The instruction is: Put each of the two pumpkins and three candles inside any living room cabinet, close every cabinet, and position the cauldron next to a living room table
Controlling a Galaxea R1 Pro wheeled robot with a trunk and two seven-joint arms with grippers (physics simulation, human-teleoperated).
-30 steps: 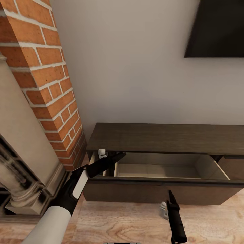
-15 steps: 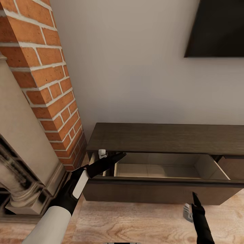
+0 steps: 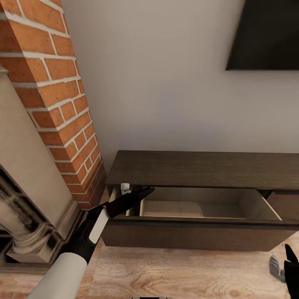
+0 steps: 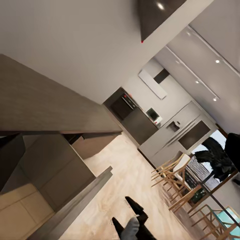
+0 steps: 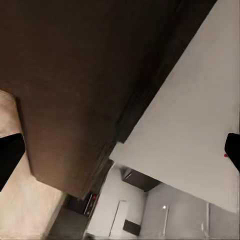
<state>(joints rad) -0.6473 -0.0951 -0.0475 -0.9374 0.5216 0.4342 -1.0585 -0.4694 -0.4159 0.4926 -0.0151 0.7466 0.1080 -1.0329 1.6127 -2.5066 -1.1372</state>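
A big white wall (image 3: 166, 83) stands behind everything, with red bricks (image 3: 54, 83) on one side and a dark screen (image 3: 265, 33) up high. Below is the long, low, dark-brown cabinet (image 3: 199, 168) against the wall. Its drawer (image 3: 195, 207) is pulled out, and the pale inside shows. The left gripper (image 3: 143, 192) pokes over the drawer's left end, near a small white thing (image 3: 125, 187); its jaws are wide open. The right gripper (image 3: 288, 265) is low over the wood floor (image 3: 174, 274), in front of the cabinet; I cannot tell how its jaws stand.
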